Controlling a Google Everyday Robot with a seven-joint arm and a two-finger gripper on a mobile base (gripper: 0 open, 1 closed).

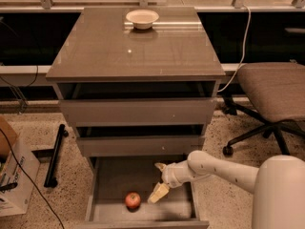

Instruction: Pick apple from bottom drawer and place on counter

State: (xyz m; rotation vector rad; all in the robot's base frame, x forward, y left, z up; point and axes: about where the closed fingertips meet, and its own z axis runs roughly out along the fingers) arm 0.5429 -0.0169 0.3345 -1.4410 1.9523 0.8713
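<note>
The apple (133,200), small and red, lies on the floor of the open bottom drawer (114,173), near its front edge. My gripper (158,180) is inside the same drawer, just to the right of the apple and a little above it, apart from it. It is open and empty; its lower cream finger (158,192) points down toward the apple. The white arm reaches in from the lower right. The counter (136,49) is the glossy grey-brown top of the cabinet.
A cream bowl (142,18) stands at the back of the counter. The two upper drawers are slightly open. An office chair (274,92) stands to the right. A cardboard box (12,175) and a black bar (54,155) lie on the floor at left.
</note>
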